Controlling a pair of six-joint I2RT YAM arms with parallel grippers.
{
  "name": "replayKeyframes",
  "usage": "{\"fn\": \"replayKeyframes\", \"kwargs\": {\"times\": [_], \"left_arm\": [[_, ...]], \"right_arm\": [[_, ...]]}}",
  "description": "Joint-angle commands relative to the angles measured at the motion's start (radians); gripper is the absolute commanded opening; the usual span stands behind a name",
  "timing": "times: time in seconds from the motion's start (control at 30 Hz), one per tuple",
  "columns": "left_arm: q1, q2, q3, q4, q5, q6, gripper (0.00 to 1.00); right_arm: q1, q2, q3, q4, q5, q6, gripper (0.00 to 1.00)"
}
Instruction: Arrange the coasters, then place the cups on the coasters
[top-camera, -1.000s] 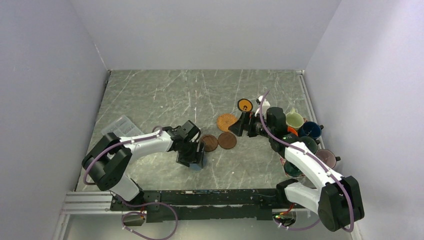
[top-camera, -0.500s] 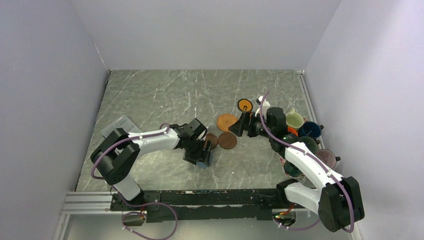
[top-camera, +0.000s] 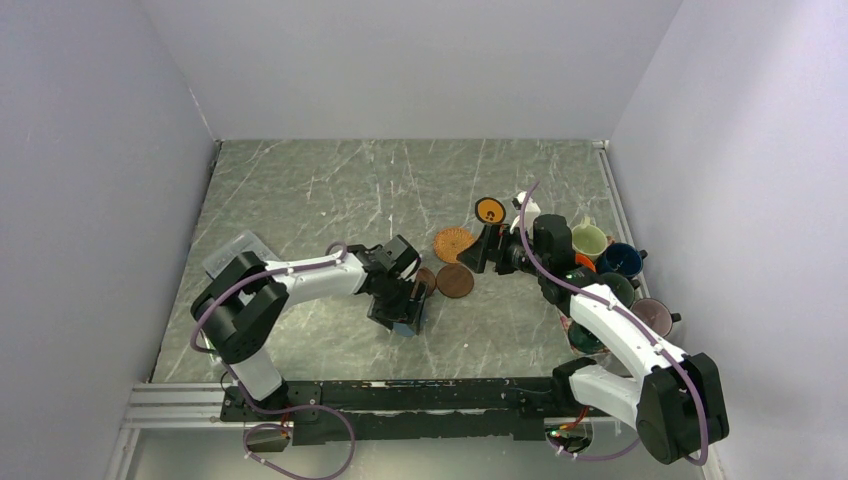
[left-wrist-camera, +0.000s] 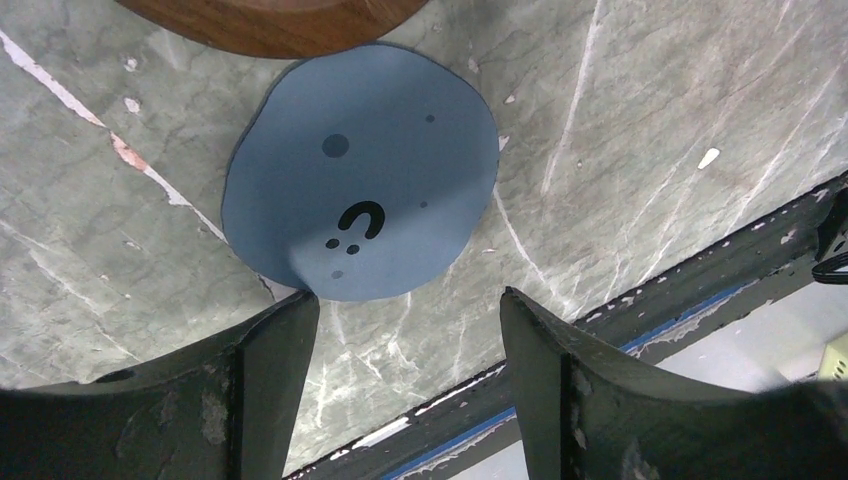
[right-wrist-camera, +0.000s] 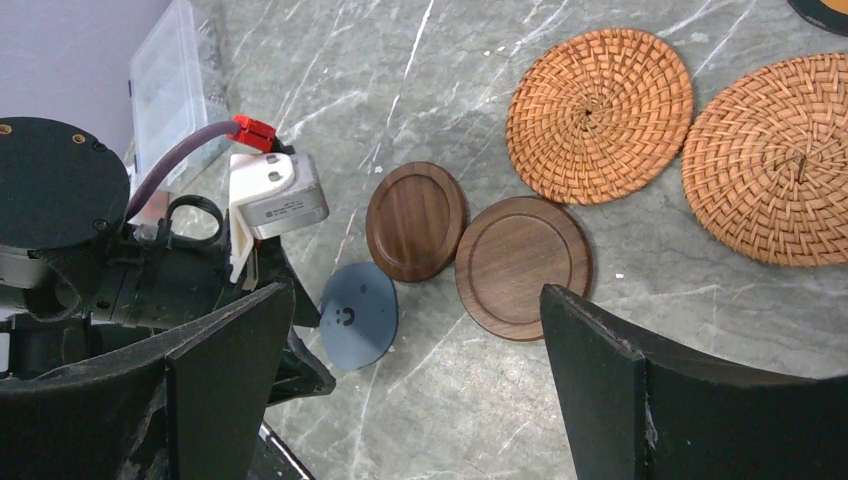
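- Top external view, stock on the grey marbled table (top-camera: 300, 190): cups (top-camera: 588, 240) bunched at the right edge beside the right arm, none on a coaster. Coasters gathered mid-table, apart from the cups.
- Step in hand (a judgement): arranging the coasters, with the blue-grey coaster (left-wrist-camera: 360, 185) as current item; cup placing not yet begun.
- Left gripper (left-wrist-camera: 408, 298): jaws part-way apart, nothing between them. Low over the table, coaster lying just beyond the tips.
- Blue-grey coaster, location: flat on the table at the near end of the group. Far edge touching or all but touching one of the dark brown coasters (right-wrist-camera: 415, 220). Near edge curled up against one fingertip (left-wrist-camera: 285, 330) (pressed or merely resting, not possible to tell).
- Right gripper (right-wrist-camera: 415, 298): jaws spread wide, empty, poised above the coaster group.
- Next move, likely requirement: either backing the left fingers off without dragging the curled edge, or closing on that lifted lip to shift the disc clear of its brown neighbour. Thin, floppy item, so prone to sliding or folding.
- Left wrist view only: the curled lip. Both wrist views: a dark hook-shaped mark with dots on the blue-grey face. Disc mostly hidden under the gripper from above.
- Right wrist view only: both tan woven coasters (right-wrist-camera: 598, 100) side by side. Right wrist and top external views: a clear plastic box (right-wrist-camera: 175, 90) at far left. One woven disc masked by the right gripper from above.
- Top external only: the cups, and the orange coaster with black rim (top-camera: 490, 210) in full.
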Motion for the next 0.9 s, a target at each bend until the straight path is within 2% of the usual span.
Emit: {"fn": "replayKeyframes", "kwargs": {"times": [0.0,0.33,0.47,0.63,0.87], "left_arm": [[-0.045,0.096,-0.015,0.151,0.015,0.023,0.73],[-0.065,0.099,-0.005,0.155,-0.01,0.008,0.73],[-0.064,0.066,-0.002,0.089,-0.092,-0.019,0.75],[-0.064,-0.037,0.004,0.006,-0.189,-0.038,0.82],[-0.006,-0.169,0.097,-0.154,-0.246,0.047,0.9]], "right_arm": [[-0.003,-0.03,0.004,0.013,0.019,-0.003,0.99],[-0.003,-0.033,0.004,0.013,0.021,-0.001,1.0],[-0.003,-0.035,0.006,0.013,0.023,-0.003,1.0],[-0.003,-0.038,0.005,-0.026,0.033,-0.006,0.99],[0.057,-0.027,-0.022,-0.078,0.019,0.011,0.98]]}}
